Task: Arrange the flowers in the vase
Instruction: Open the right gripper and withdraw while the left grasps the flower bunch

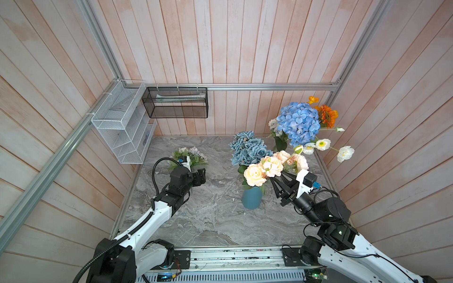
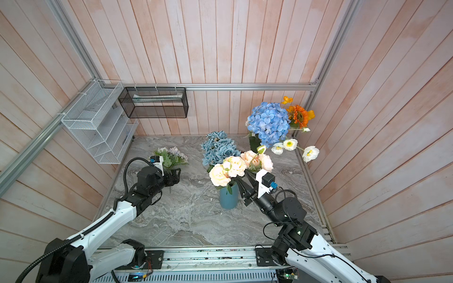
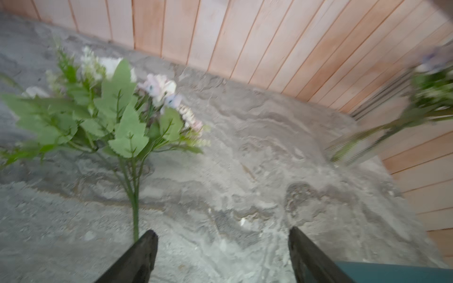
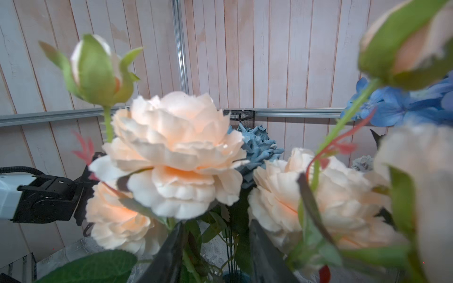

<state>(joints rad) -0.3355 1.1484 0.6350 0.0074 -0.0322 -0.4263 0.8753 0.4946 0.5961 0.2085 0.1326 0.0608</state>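
Fingers of left gripper (image 3: 222,230) gape wide, lilac spray (image 3: 127,117) stem just beside one, lying on the marble table (image 3: 245,159); right gripper (image 4: 217,224) fingers stand parted around stems of peach flowers (image 4: 176,137) standing in the blue vase (image 1: 251,199)

Two arms, matched pair: white moulded link shells (image 1: 159,215), black joint housings (image 1: 180,180), black tapered fingers (image 3: 137,259). Left arm (image 1: 147,227): black corrugated cable conduit (image 1: 152,175) along its length. Right arm (image 1: 311,208): thin black looped wires (image 1: 321,191), white wrist-camera bracket (image 1: 302,177), blue connector (image 1: 316,186), green indicator light (image 1: 340,232), small dark holes (image 1: 332,257) dotting the shell. Black base plates (image 1: 182,256), red and yellow wiring (image 1: 177,268) beside the left one.
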